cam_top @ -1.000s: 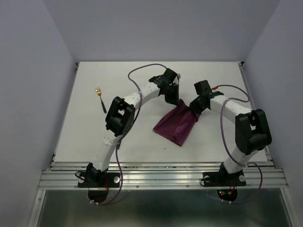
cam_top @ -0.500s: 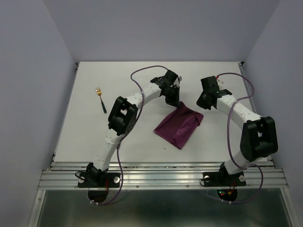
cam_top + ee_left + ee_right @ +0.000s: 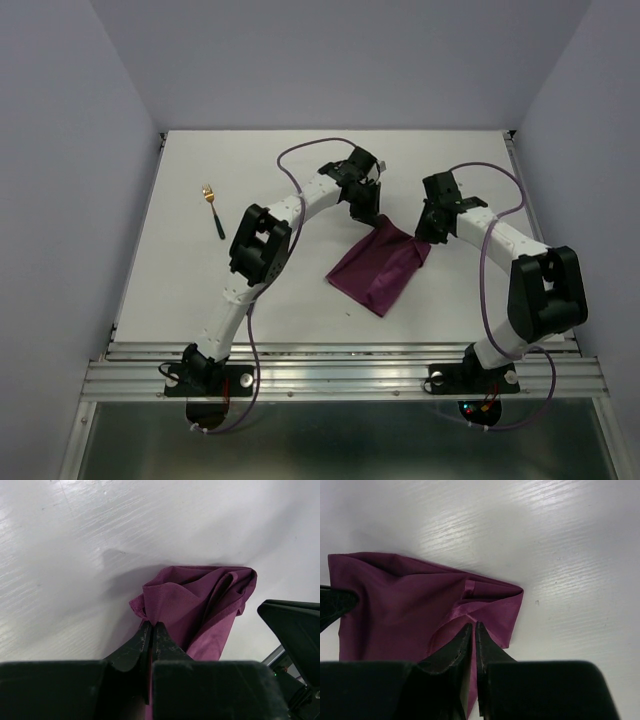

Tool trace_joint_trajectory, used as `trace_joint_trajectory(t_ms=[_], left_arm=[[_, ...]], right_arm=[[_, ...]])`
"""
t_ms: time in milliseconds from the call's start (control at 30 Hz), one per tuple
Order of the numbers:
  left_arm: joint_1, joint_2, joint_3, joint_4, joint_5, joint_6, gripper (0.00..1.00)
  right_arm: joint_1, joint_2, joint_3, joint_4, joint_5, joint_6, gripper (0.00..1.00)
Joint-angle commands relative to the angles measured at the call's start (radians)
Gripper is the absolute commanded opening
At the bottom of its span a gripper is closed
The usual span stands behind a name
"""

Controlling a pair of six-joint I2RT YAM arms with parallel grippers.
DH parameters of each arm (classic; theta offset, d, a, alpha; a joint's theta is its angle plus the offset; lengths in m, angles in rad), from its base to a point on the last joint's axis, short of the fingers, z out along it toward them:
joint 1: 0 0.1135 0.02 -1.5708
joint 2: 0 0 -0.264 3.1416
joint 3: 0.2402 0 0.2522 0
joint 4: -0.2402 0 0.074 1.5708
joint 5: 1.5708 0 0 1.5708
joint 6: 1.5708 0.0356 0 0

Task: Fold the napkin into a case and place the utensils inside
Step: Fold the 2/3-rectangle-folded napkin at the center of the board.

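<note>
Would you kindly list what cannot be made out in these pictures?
- Plum-purple cloth napkin: far corners beneath left arm and right arm, top view.
- Gold-headed, black-handled fork: tines too small, top view.
- Right fingers: their tips hide whether they pinch cloth, right wrist view.
- Napkin's near part: behind left fingers, left wrist view.
</note>
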State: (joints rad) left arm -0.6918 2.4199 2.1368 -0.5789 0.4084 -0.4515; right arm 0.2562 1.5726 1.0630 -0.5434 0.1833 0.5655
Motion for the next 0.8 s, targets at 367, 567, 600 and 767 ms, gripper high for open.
trace_joint_trajectory(t_ms=[367,567,600,767], left_arm=[[0.002,0.022,0.080,-0.019,0.041,0.034,0.00],[0.002,0.030,0.089,-0.022,0.052,0.045,0.00],[0.002,0.031,0.089,-0.022,0.053,0.046,0.00],[0.001,0.031,0.100,-0.029,0.050,0.057,0.00]], right_arm=[[0.000,0.133,0.063,0.065,-0.073,-0.047,0.12],[0.000,0.190,0.087,0.074,-0.079,-0.047,0.12],[0.000,0.198,0.095,0.074,-0.081,-0.044,0.12],[0.000,0.228,0.107,0.063,-0.074,-0.015,0.12]])
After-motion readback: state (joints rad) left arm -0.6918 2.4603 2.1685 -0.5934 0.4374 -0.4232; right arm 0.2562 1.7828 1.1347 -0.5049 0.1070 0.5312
